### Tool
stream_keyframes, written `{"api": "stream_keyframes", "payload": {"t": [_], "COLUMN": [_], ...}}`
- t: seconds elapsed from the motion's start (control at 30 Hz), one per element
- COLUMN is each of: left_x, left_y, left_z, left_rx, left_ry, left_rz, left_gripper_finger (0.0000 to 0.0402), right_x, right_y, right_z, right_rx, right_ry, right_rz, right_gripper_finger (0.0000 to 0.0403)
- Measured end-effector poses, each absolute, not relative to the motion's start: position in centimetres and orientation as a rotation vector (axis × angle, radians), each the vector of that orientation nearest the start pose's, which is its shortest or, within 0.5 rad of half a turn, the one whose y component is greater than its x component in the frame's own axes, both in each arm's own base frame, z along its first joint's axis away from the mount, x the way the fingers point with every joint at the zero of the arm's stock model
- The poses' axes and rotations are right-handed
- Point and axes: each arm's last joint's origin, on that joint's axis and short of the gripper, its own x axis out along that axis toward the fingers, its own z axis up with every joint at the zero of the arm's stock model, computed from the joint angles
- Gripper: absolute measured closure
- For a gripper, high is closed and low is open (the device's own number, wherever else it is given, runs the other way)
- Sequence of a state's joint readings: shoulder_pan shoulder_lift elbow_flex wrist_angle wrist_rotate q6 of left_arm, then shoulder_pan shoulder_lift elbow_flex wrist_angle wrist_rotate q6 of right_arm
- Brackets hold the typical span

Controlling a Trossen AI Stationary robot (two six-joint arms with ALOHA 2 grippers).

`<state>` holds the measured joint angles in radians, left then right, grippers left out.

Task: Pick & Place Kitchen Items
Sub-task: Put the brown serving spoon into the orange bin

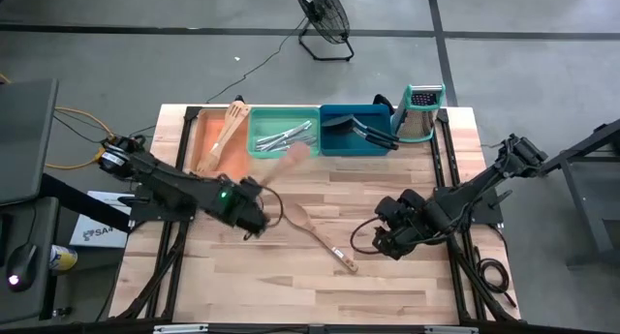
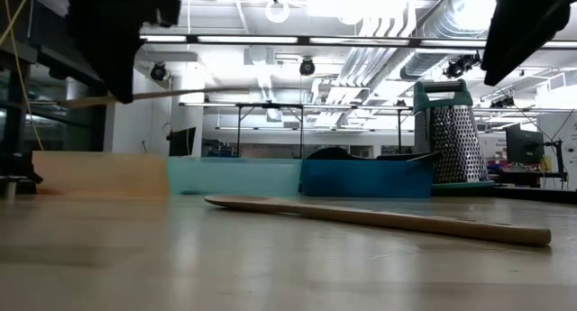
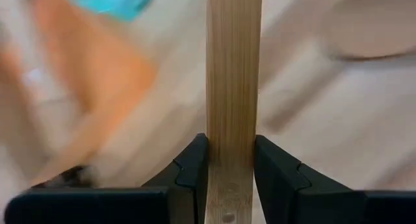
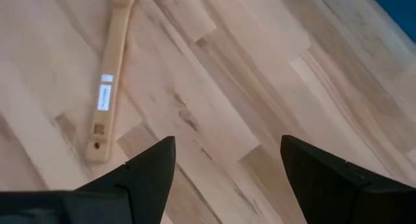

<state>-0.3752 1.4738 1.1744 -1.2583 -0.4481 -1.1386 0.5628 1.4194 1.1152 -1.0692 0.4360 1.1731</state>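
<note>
The left gripper [image 1: 254, 210] pinched the handle of a flat wooden utensil [image 1: 291, 160], most likely a spatula, and held it clear of the table [image 1: 407, 276]. The left wrist view showed both dark fingers [image 3: 192, 172] pressed against the pale handle on either side. In the high view the blurred utensil reached from the gripper toward one o'clock, its far end over the near edge of the green tray [image 1: 262, 131]. The step in hand looked like the carry: one kitchen item lifted and on its way to a tray.

The orange tray [image 1: 199, 131], at about eleven o'clock from the gripper, already held wooden tools, the green tray held silver cutlery [image 1: 289, 136] and the blue tray [image 1: 339, 145] black turners. So the next move probably called for swinging the load toward the orange tray, lowering it over the bin and only then letting go.

A wooden spoon [image 1: 318, 232] lay on the table just at three o'clock from the left gripper, between the two arms. The right gripper [image 1: 387, 239] hung beside the spoon's handle end with its fingers spread and nothing between them; that spoon seemed next to be picked up.
</note>
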Motion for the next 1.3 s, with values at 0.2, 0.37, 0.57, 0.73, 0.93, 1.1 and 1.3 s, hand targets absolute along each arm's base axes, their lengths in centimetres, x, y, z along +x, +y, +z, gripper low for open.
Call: {"api": "stream_keyframes", "payload": {"t": [0.2,0.37,0.57,0.73,0.93,1.1,1.3], "left_x": [22.8,22.2,21.4,20.3,19.4,19.2,18.0], "left_y": [-3.9,-0.3,3.6,5.7,7.5,8.7,9.9], "left_z": [25.9,26.2,24.7,22.6,20.8,19.4,18.1], "left_rx": [-0.265,-0.215,-0.217,-0.252,-0.272,-0.288,-0.327], "left_ry": [1.280,1.301,1.371,1.423,1.442,1.433,1.459], "left_rz": [0.994,1.183,1.298,1.360,1.394,1.366,1.394], "left_gripper_finger": [0.0312,0.0312,0.0312,0.0312,0.0312,0.0312,0.0312], "right_x": [22.2,22.3,22.5,22.6,22.7,22.7,22.7], "right_y": [10.9,9.6,8.5,8.3,8.1,8.1,8.1], "right_z": [26.0,26.7,27.0,27.1,27.1,27.0,27.0], "right_rx": [0.389,0.418,0.430,0.437,0.441,0.441,0.441], "right_ry": [1.038,1.003,0.975,0.967,0.964,0.964,0.964], "right_rz": [-0.603,-0.636,-0.670,-0.678,-0.685,-0.685,-0.685], "right_gripper_finger": [0.0133,0.0133,0.0133,0.0133,0.0133,0.0133,0.0133]}}
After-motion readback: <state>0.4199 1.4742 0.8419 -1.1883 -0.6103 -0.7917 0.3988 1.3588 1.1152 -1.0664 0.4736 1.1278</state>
